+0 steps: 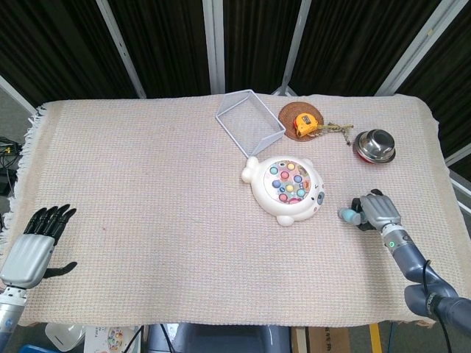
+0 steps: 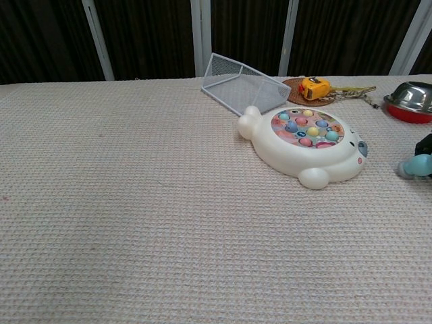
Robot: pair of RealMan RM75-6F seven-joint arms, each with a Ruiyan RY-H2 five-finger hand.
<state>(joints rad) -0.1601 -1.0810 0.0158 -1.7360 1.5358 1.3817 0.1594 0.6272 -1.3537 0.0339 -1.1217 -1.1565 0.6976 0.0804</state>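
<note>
My right hand [image 1: 378, 211] is at the right side of the table, its fingers wrapped round a small teal toy piece [image 1: 347, 215]. In the chest view the teal piece [image 2: 414, 167] lies tipped sideways just above the cloth, with only a dark bit of the right hand [image 2: 426, 144] showing at the frame edge. The white seal-shaped toy [image 1: 285, 189] with coloured round knobs lies just left of that hand. At the table's front left corner my left hand [image 1: 33, 247] is held flat and holds nothing, its fingers apart.
A wire basket [image 1: 250, 122] lies tipped on its side behind the seal-shaped toy. A yellow tape measure [image 1: 305, 123] sits on a brown mat, with a steel bowl [image 1: 374, 145] further right. A beige woven cloth [image 1: 147, 191] covers the table.
</note>
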